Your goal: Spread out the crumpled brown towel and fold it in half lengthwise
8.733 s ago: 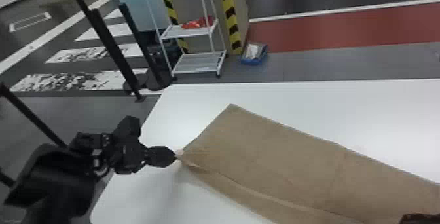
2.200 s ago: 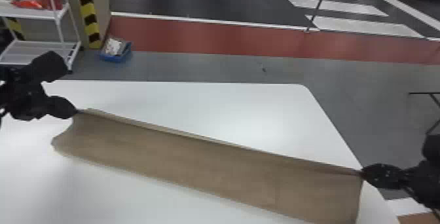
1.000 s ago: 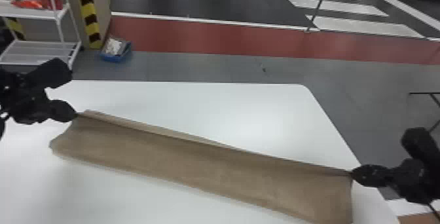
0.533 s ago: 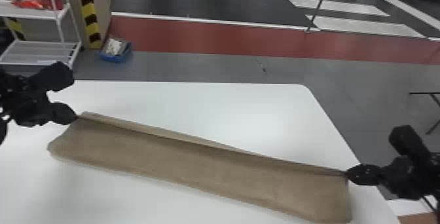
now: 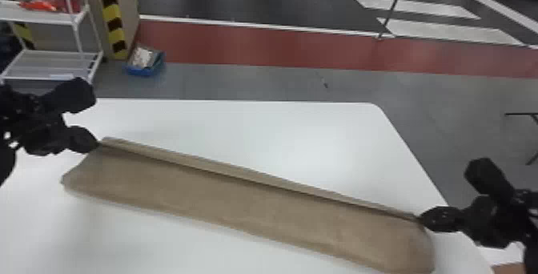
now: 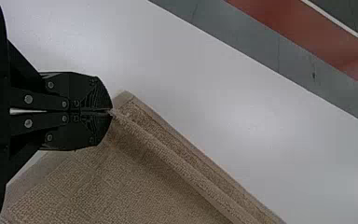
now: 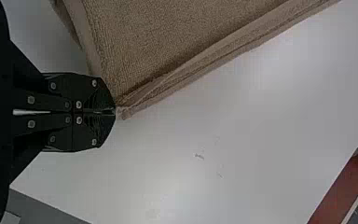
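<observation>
From where I'm standing, going left to right, the robot's left gripper (image 5: pixel 99 144) is clenched on the left end of the towel's top edge, a little in from the desk's (image 5: pixel 320 145) far edge. The brown towel (image 5: pixel 248 209) lies doubled lengthwise and slants across the desk towards its right edge, with the fold (image 5: pixel 224 222) on the near side. Beyond the held edge a strip of the lower layer (image 5: pixel 240 174) peeps out, wider at the left and thinning to the right, so I'd say the fold is nearly made and the laying-down is what's in hand. To do it well, the left gripper ought to ease its corner a touch more towards the far edge until the two layers meet, keeping the cloth lightly taut. At the right, beside the desk's right edge, the right gripper (image 5: pixel 419 219) has the other top corner pinched, and there the layers sit much closer to even; that end should act as the anchor. Both ought to go down low and open together, then draw straight back, since a tug on one side could skew the edge or pucker the middle. As for labels or lettering, I can't make out any on the towel.
</observation>
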Controlling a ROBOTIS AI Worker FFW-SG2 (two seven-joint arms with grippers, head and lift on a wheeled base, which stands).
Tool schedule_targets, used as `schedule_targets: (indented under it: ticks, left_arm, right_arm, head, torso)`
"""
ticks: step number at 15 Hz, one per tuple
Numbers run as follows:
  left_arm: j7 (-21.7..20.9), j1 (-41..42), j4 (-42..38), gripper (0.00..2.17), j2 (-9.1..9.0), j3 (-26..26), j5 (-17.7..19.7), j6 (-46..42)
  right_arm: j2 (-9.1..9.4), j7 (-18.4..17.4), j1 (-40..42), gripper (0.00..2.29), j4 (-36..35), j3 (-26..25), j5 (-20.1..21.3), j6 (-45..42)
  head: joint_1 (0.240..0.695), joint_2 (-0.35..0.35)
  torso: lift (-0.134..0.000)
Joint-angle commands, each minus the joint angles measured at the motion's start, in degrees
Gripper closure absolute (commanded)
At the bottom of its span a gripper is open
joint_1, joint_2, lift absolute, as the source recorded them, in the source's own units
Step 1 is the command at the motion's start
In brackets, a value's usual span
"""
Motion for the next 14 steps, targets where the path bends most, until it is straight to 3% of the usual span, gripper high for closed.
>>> schedule_targets:
  ticks: [1,5,12,14]
  left_arm:
    - [-0.07,-0.33,-0.04,2.00,0.26,0.00,0.00,0.00]
    - [-0.07,-0.60,-0.04,2.00,0.70,0.09,0.00,-0.17]
    - [-0.07,-0.60,-0.04,2.00,0.43,-0.09,0.00,-0.17]
    - [0.02,-0.60,-0.04,2.00,0.43,-0.09,0.00,-0.17]
  right_arm:
    - [-0.07,0.37,-0.08,1.44,-0.15,-0.80,-0.89,0.18]
    - [-0.77,0.37,-0.69,1.44,-0.50,-2.29,-2.47,0.53]
    - [-0.33,0.37,-1.83,1.38,-0.23,-0.62,-1.50,0.88]
    - [0.20,0.37,-1.39,0.17,-0.41,-0.54,-1.06,4.22]
  head:
    - [0.695,-0.208]
    - [0.695,-0.209]
    - [0.695,-0.204]
    - [0.695,-0.203]
  torso:
    - [-0.125]
    - [-0.125]
    - [-0.125]
    - [-0.125]
